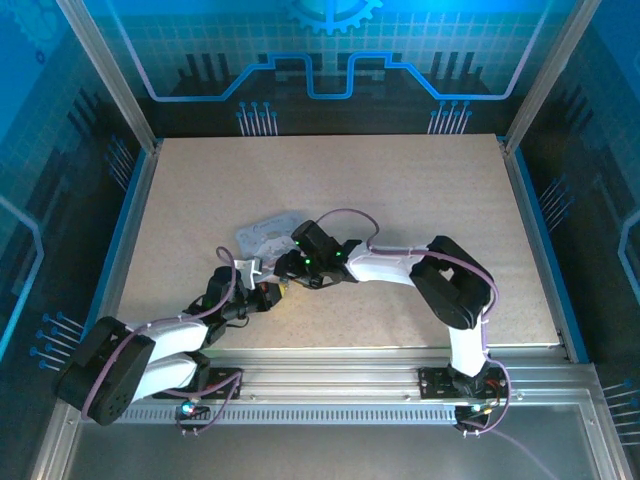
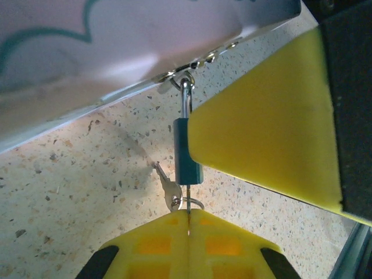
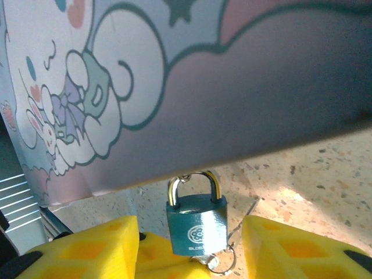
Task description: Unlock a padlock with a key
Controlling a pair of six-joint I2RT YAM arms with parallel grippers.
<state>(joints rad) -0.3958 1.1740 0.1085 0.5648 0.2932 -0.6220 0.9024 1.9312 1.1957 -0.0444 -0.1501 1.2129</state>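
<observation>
The small teal padlock hangs by its metal shackle from the hasp of the pale tin. My left gripper is shut on the key, whose thin blade runs up into the padlock's underside. A spare key dangles from the same ring. In the right wrist view the padlock sits between the spread fingers of my open right gripper, with a gap on each side. In the top view both grippers, left and right, meet at the tin's near edge.
The cartoon-printed tin lies mid-table, left of centre, on the speckled tabletop. A yellow right finger crowds the padlock's right side in the left wrist view. A blue rail edges the table.
</observation>
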